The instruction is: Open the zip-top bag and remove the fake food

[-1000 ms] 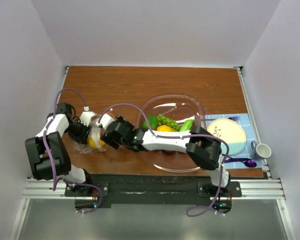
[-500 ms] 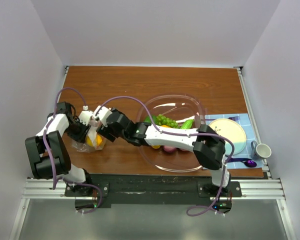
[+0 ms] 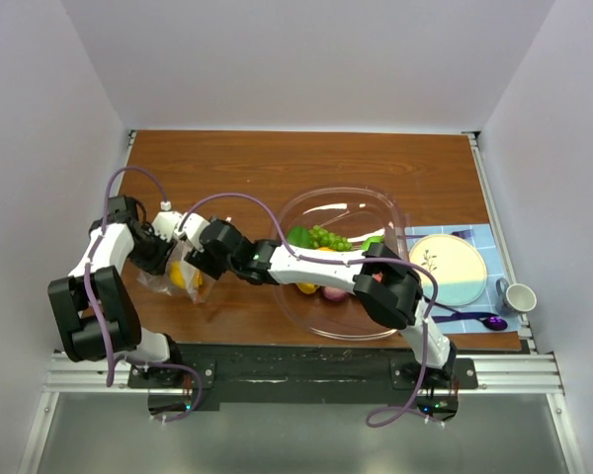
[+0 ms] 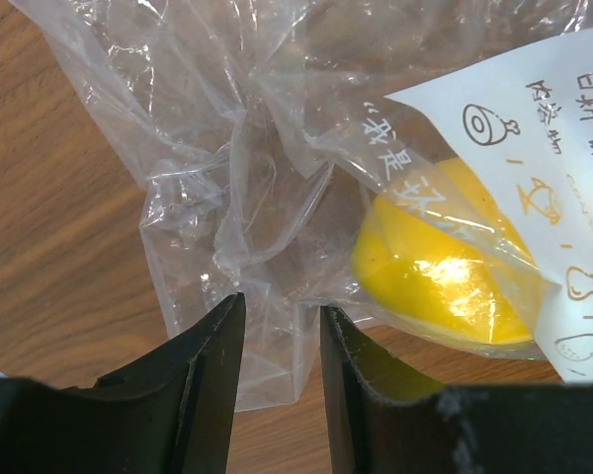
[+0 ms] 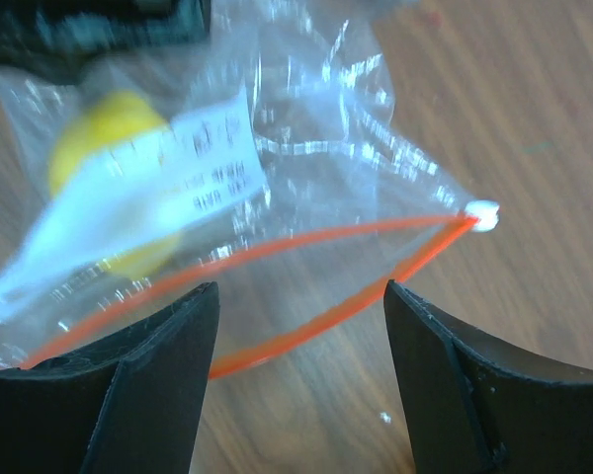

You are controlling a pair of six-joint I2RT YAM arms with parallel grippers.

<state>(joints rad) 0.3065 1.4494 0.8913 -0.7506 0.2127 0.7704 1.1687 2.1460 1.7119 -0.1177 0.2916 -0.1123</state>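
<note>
Top external puts my left gripper at the left of the table, down on the closed end of the zip-top bag, which lies on the wood just left of the bowl. On the left wrist camera its jaws stand narrow with a crumpled fold of the clear film running between them, but they do not pinch it or anchor the bag while the other arm works at the mouth. One yellow piece of the fake food sits inside the bag, partly behind a white printed label. Further right, my right gripper reaches across from the bowl side and meets the bag's other end. On the right wrist camera its jaws are wide and hold nothing. They straddle the red-orange zip strip, which is parted into an open loop, with the white slider at its far corner. I judge the bag open and the yellow piece next to come out. More fake food lies in the bowl. A plate, cup and spoon sit unused at far right.
</note>
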